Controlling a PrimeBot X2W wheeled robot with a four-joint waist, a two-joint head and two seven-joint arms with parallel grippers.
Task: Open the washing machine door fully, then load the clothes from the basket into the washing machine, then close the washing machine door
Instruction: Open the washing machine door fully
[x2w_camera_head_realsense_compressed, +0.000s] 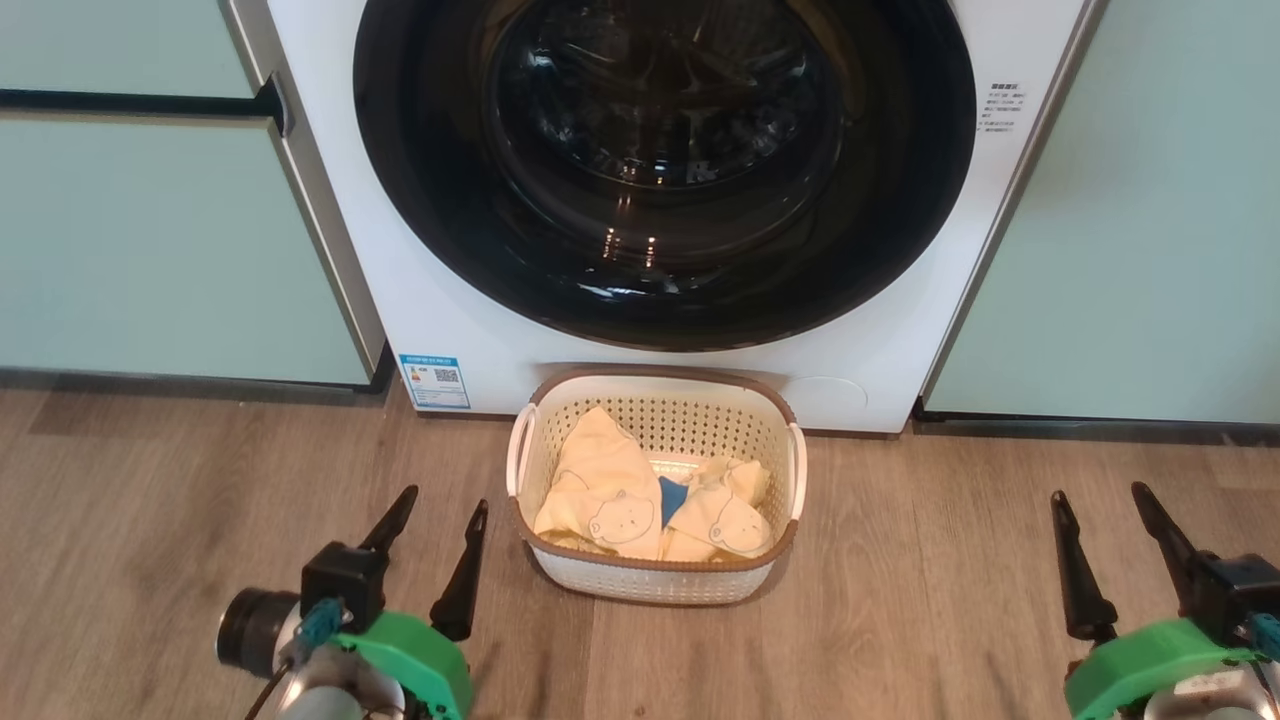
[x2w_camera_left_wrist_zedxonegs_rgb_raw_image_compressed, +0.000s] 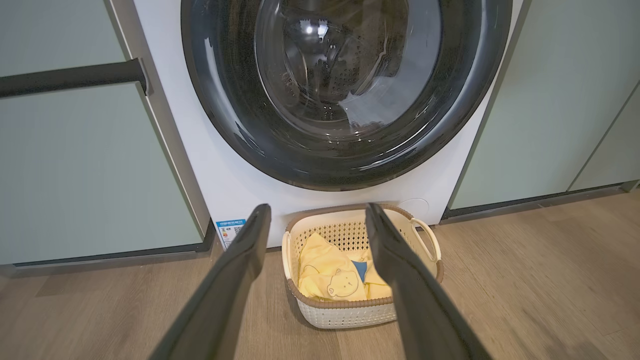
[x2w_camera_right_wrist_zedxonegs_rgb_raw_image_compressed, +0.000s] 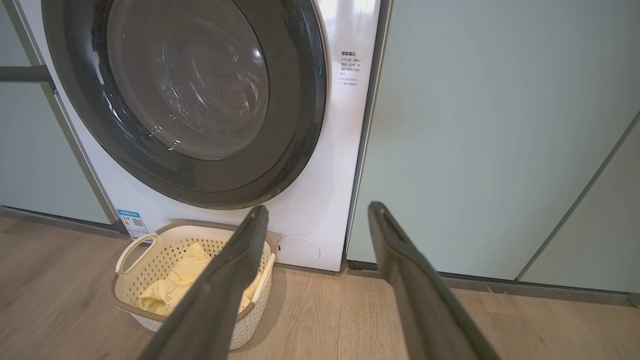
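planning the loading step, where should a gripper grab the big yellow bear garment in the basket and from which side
Probably best to pinch the bunched upper hump of the big yellow garment, coming straight down from above. It lies crumpled in the basket, whose walls block a sideways approach, and the raised folds offer something to close on.

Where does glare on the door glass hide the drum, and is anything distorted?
Head view: the washing machine door is dark, light spots low on its glass, drum barely readable. Left wrist view: bright reflections, yet drum holes show. Right wrist view: pale sheen on the glass; cabinet edges lean.
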